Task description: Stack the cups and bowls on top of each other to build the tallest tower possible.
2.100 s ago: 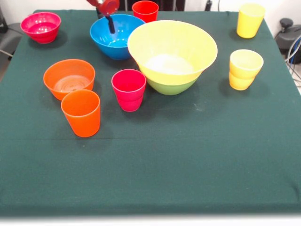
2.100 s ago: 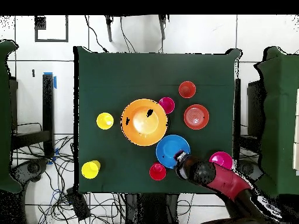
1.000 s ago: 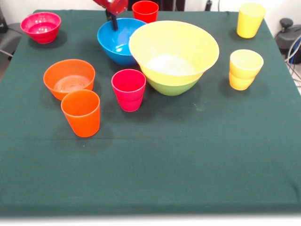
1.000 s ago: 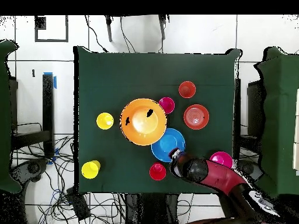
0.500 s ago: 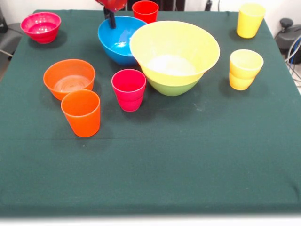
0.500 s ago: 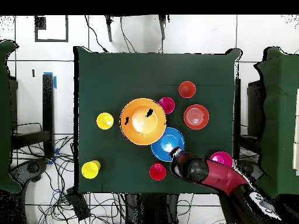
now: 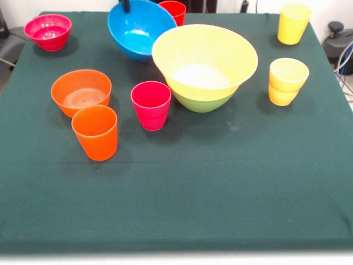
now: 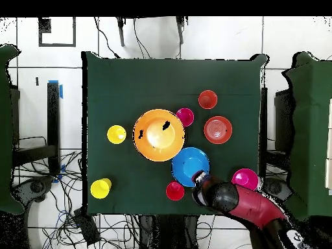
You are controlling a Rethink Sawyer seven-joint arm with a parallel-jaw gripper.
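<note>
**Blue bowl hanging off the cloth at the far edge**

Nearest in the front view, the orange cup (image 7: pixel 95 132) is standing upright on the green table (image 7: pixel 220 187), just in front of the orange bowl (image 7: pixel 81 91). Beside them the magenta-pink cup (image 7: pixel 151 105) is sitting upright, close to the tower (image 7: pixel 204 63), where the very large yellow bowl (image 7: pixel 205 58) is nesting in the green bowl (image 7: pixel 201 102). To the side, one yellow cup is sitting upright, and another yellow cup (image 7: pixel 293 23) is standing farther back.

At the far side the magenta-pink bowl (image 7: pixel 48 31) is resting near a corner, and the red cup (image 7: pixel 172 11) is showing partly behind the blue bowl (image 7: pixel 140 27). The blue bowl is tilting and hanging clear of the cloth, with the gripper (image 7: pixel 126 5) pinching its far rim; only a dark fingertip is showing at the top edge here.

The overhead view is showing what the front one cuts off: the red and black arm (image 8: pixel 243 204) is reaching in from the table's edge, its gripper (image 8: pixel 199 176) meeting the blue bowl's (image 8: pixel 189 165) rim. From above the green bowl is hiding under the yellow one (image 8: pixel 159 135).
</note>
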